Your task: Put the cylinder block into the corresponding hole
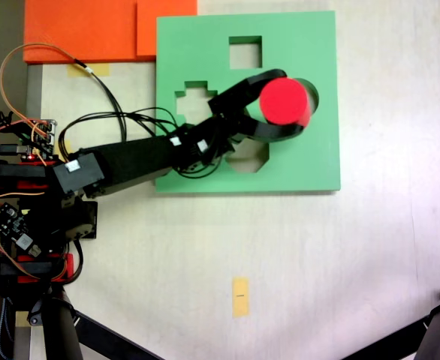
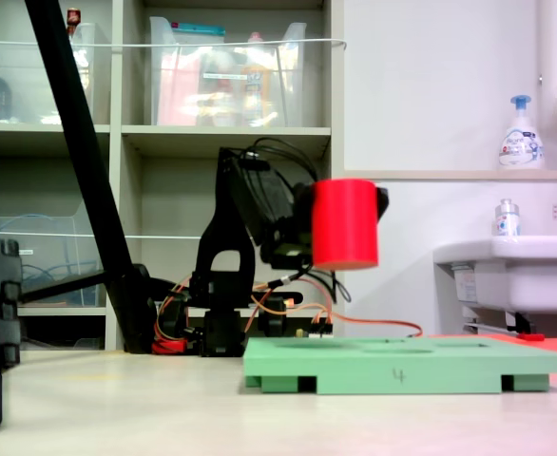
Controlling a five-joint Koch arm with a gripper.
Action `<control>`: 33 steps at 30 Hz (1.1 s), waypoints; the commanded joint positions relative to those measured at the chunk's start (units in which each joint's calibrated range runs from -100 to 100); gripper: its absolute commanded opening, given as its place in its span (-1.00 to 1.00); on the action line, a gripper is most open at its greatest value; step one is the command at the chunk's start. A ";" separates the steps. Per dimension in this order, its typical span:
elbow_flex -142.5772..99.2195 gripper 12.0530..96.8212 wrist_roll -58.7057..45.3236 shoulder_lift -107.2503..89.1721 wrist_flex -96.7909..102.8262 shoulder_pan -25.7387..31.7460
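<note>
- The end effector is gripping the red cylinder block, with its black jaws closing on the block from both sides in the fixed view from above.
- In the side-on fixed view, the cylinder block is hanging upright in the air, well clear of the green foam board.
- From above, the block is covering most of the circular cutout; only a sliver of the hole's right edge is showing.
- The board is lying flat on the pale surface, also showing a square cutout, a cross cutout and an octagonal cutout.
- An orange foam sheet is lying just beside the board's upper left corner.
</note>
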 commanded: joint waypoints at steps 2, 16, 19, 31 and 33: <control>8.11 -0.38 -0.73 1.16 -0.84 0.34; 21.27 -0.38 -0.73 12.47 -6.52 2.34; 21.07 -0.38 -0.68 13.03 -6.42 2.54; 16.58 -0.38 -0.15 13.45 -5.55 2.39; 15.48 -0.38 0.00 13.45 -5.17 2.20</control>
